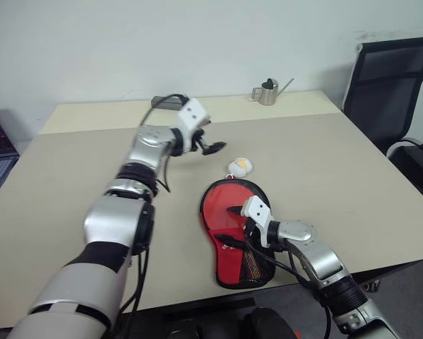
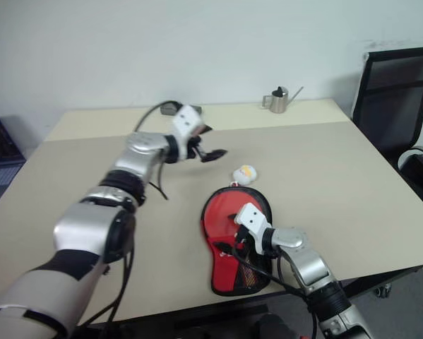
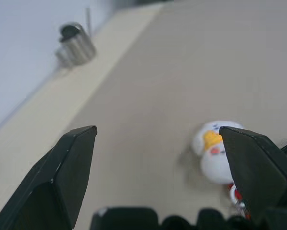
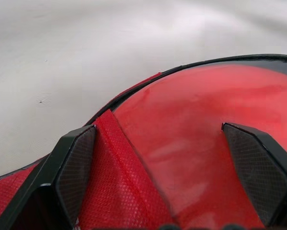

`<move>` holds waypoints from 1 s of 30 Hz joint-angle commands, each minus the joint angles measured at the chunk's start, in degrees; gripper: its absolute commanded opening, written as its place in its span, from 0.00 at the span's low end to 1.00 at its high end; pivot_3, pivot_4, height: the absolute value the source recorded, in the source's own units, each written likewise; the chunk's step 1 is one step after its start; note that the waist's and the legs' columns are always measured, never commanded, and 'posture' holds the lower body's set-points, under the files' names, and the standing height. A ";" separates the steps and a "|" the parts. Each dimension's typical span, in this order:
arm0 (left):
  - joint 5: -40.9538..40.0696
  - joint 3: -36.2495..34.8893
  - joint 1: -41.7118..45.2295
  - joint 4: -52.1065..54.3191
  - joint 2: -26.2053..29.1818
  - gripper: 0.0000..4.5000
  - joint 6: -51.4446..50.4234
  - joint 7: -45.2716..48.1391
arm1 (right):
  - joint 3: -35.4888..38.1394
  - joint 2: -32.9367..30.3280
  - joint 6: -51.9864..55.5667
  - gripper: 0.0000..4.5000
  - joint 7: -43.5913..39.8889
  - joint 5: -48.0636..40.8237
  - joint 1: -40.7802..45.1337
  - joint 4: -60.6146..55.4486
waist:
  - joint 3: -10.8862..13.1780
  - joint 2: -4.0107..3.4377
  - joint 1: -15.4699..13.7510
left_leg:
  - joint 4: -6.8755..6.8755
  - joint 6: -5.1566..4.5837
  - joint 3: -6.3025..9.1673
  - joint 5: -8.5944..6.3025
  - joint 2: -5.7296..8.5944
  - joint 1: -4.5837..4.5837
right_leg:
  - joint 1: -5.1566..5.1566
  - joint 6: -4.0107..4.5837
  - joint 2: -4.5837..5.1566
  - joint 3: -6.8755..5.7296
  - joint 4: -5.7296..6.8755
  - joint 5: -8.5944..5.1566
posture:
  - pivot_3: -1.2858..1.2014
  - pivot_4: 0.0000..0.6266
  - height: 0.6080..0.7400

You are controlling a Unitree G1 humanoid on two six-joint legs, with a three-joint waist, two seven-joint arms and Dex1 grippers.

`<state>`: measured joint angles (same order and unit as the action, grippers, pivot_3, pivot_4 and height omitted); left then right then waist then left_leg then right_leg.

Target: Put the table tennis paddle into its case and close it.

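The red case lies closed near the table's front edge, with black trim and a mesh pocket at its near end. The table tennis paddle rests inside it, its glossy red face up and its handle hidden. A fold of the case's red fabric overlaps one side of the face. My right gripper hovers low over the paddle face, open, holding nothing. My left gripper is raised above the table beyond the case, open and empty. The small white-yellow duck lies just past the case's round end.
A small metal watering can stands at the far edge of the beige table, and a dark flat object lies at the far left. A black office chair stands off the right side.
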<state>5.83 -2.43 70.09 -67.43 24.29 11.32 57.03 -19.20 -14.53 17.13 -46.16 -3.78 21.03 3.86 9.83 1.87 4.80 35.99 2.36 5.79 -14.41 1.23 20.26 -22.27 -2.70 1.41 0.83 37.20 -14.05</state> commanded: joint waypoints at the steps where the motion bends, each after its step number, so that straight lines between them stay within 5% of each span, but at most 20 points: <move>1: -8.91 -2.58 -9.96 15.89 3.40 0.99 -7.00 11.49 | 0.94 -1.00 1.60 1.00 -0.79 -0.87 -0.06 3.63 | -0.03 -0.07 -0.13 | 0.00 0.00 -0.01 0.00 -0.01 -0.01 | 0.00 0.02 0.01 0.06 -0.01 0.01 | 0.52 0.24 1.00; 7: -20.01 -5.12 -32.45 49.01 7.23 0.99 -28.72 11.37 | 4.93 -3.40 4.58 1.00 -4.10 -5.76 2.71 0.05 | 0.05 -0.09 -1.39 | 0.18 0.01 0.28 -0.01 -0.12 0.44 | -0.23 0.38 0.27 0.10 -0.09 0.14 | 0.52 0.24 1.00; 11: -23.52 -4.91 -39.45 60.35 6.70 0.99 -35.95 7.19 | 8.32 -5.74 8.69 1.00 -5.94 -10.01 4.87 -3.86 | 0.18 -0.17 -3.15 | 0.17 0.01 0.38 -0.01 0.05 0.60 | -0.36 0.46 0.48 0.05 -0.11 0.12 | 0.52 0.24 1.00; 30: -24.89 6.58 -43.07 71.46 6.00 0.99 -37.01 4.84 | 25.38 -31.99 25.96 1.00 -12.34 -26.40 -2.57 -26.52 | 0.42 -0.28 -3.28 | 0.07 -0.04 0.02 -0.11 0.17 0.74 | -0.42 0.64 0.63 -0.01 -0.24 -0.05 | 0.52 0.24 1.00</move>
<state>-19.06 3.87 25.53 2.65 30.79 -27.48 62.23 3.75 -45.54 42.89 -57.61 -28.40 18.60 -20.11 10.25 1.59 1.53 36.07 2.32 5.76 -14.52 1.39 21.00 -22.69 -2.07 2.04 0.84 36.96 -14.09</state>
